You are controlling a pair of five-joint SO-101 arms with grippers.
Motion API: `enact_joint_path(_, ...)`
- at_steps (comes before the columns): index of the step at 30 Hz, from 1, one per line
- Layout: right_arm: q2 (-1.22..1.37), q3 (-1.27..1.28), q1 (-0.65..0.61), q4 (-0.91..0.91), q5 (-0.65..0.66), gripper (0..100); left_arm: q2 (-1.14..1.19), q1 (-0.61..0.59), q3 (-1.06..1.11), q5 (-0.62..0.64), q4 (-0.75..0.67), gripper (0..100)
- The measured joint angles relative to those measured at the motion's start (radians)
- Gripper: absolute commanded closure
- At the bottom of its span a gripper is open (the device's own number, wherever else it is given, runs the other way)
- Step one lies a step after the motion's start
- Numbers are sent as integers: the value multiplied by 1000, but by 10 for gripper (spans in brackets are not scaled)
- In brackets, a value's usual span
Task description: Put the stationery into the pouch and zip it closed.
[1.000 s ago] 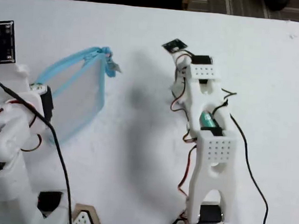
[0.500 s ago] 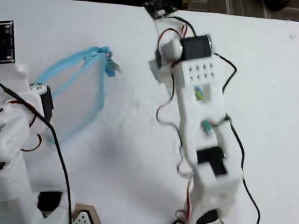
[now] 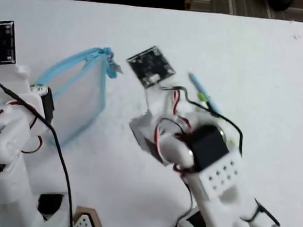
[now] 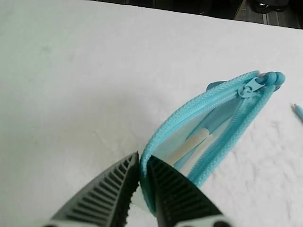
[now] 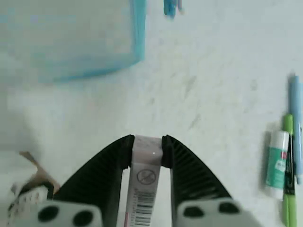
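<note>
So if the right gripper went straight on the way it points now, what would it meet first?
Probably bare table first: the right gripper, shut on a white barcoded stick, points down across open surface. Beyond that lies the pouch, its blue side edge roughly in line, though depth is unclear.

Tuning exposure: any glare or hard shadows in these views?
High view: table evenly bright, soft shadow beside the pouch. Left wrist view: no glare on the zipper. Right wrist view: faint shadow beside the right gripper holding a white stick.

Light-blue pouch (image 4: 189,111); green pen (image 5: 288,208); white, barcoded stick (image 5: 145,177).
</note>
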Motion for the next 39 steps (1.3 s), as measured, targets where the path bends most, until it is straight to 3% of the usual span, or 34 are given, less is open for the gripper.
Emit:
enact_joint_path(9,-41,20,-61,-813,-157,981,0,0,0,0,0,978)
enact_joint_path(13,23,20,-161,-1043,-152,981,0,0,0,0,0,978)
enact_joint_path(20,258,34,-187,-1117,-123,981,0,0,0,0,0,978)
enact_joint_path(30,272,103,-186,-1023,-123,971,0,0,0,0,0,978)
enact_joint_path(32,272,140,-190,-1020,-123,895,0,0,0,0,0,978)
enact_joint_path(36,232,180,-193,-1007,-120,625,2,0,0,0,0,978)
enact_joint_path(39,186,189,-189,-980,-120,643,0,0,0,0,0,978)
